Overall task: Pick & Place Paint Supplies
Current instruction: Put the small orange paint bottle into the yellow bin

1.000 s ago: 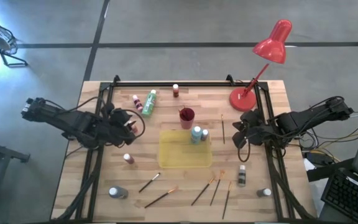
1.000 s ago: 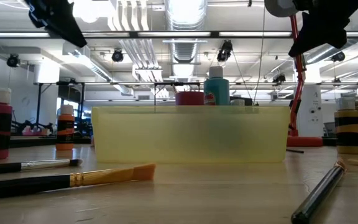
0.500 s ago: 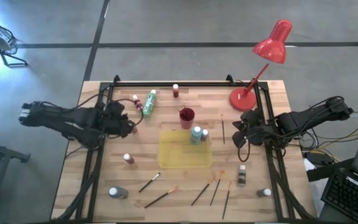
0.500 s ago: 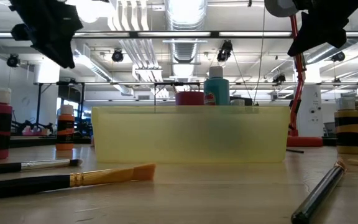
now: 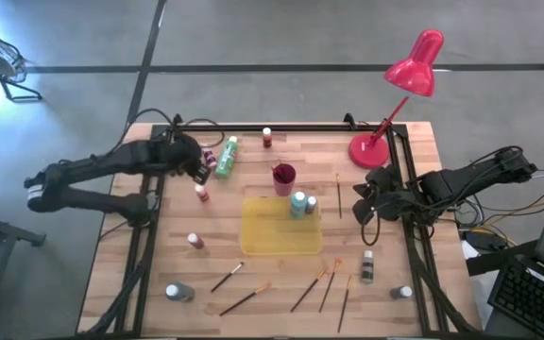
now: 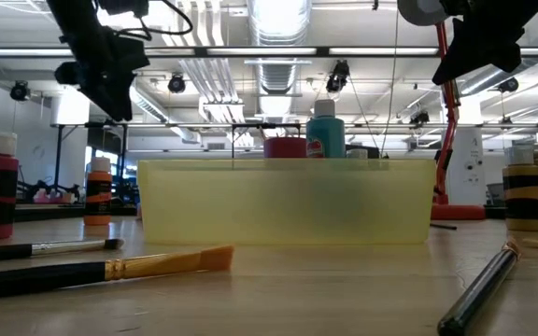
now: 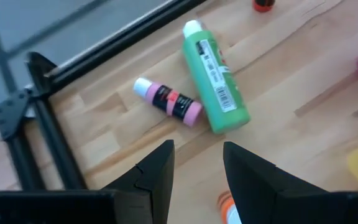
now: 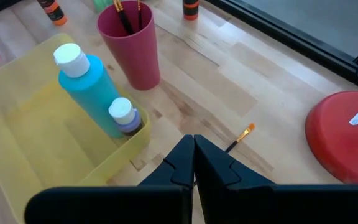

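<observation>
My left gripper [image 5: 196,162] is open and empty, above the table's far left part; it also shows in the low view [image 6: 110,75]. Just beyond its fingertips [image 7: 197,177] a pink bottle [image 7: 169,102] and a green bottle [image 7: 216,78] lie on their sides on the wood. A small orange-banded bottle [image 5: 199,192] stands near it. My right gripper [image 5: 362,203] is shut and empty at the table's right, above a thin brush [image 8: 240,138]. A light blue bottle [image 8: 89,87] and a small white-capped bottle [image 8: 124,115] stand in the yellow tray [image 5: 277,241].
A magenta cup [image 5: 283,175] with brushes stands behind the tray. A red lamp's base [image 5: 368,149] is at the far right. A red bottle [image 5: 266,137] stands at the far edge. Several brushes [image 5: 253,297] and bottles [image 5: 367,266] lie near the front edge.
My left gripper has gone toward the table's far edge, from above the orange-banded bottle to the pink and green bottles. The orange-banded bottle now shows uncovered. My right arm has kept still.
</observation>
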You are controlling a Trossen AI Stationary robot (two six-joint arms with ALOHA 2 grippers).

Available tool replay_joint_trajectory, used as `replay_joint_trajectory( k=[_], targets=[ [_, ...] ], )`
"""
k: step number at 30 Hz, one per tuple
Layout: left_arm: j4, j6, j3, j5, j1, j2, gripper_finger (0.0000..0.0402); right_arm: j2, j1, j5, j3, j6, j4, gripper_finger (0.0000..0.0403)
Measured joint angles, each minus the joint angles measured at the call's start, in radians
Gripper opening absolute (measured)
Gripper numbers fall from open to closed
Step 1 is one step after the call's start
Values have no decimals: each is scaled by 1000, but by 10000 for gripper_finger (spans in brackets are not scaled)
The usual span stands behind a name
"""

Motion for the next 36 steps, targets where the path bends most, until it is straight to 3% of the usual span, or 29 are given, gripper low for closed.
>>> replay_joint_trajectory(
  k=[5,14,24,30,36],
  targets=[
    [7,41,-1,101,53,1,145,0,0,-7,-1,1,0,8],
    [-17,255,-9,294,-31,-49,145,0,0,-29,-5,2,-5,8],
    [25,256,-169,282,-167,-144,145,0,0,-31,-28,1,-5,8],
    [42,258,-228,273,-171,-170,145,0,0,-31,-35,5,-3,8],
    [54,261,-236,177,-171,-147,145,0,0,-31,-35,6,4,8]
  ],
)
